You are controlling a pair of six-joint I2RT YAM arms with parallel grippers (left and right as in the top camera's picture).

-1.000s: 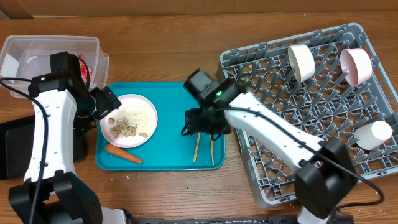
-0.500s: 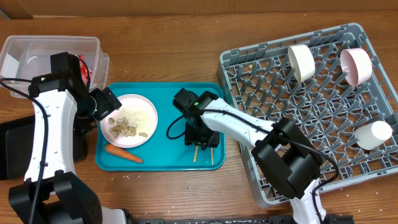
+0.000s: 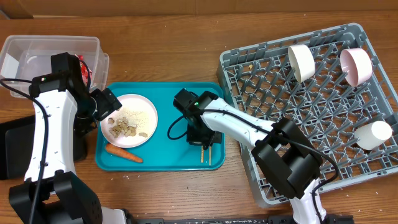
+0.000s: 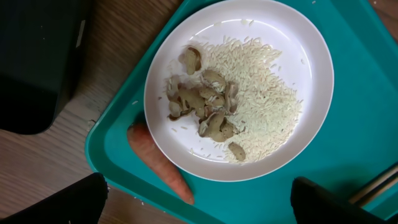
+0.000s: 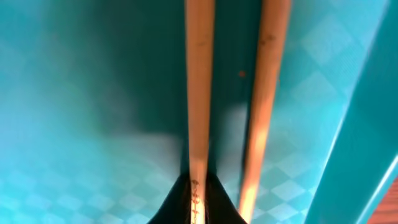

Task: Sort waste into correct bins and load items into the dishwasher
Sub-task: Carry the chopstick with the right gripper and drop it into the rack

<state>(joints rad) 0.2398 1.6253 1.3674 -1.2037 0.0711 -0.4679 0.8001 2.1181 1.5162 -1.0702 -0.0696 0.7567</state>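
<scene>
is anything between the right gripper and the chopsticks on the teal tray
Nothing visible does. The right gripper is down at the chopsticks, fingertips either side of one stick; the plate lies well aside.

This looks like a robotics lab bench staged as a kitchen clean-up. Two white-and-black robot arms, one at the left [image 3: 46, 137] and one at the right [image 3: 249, 127], work over a wood-grain table [image 3: 161, 56], with a loose black cable [image 3: 12, 87] trailing by the left arm. A grey dish rack [image 3: 249, 74] lies at an angle on the table with white bowls [image 3: 301, 62] propped in it. A teal tray [image 3: 174, 99] carries a plate [image 3: 144, 111] of rice and a pair of chopsticks [image 3: 210, 157]. A clear tub [image 3: 37, 46] and a black tray [image 3: 12, 146] sit at the left edge.
</scene>
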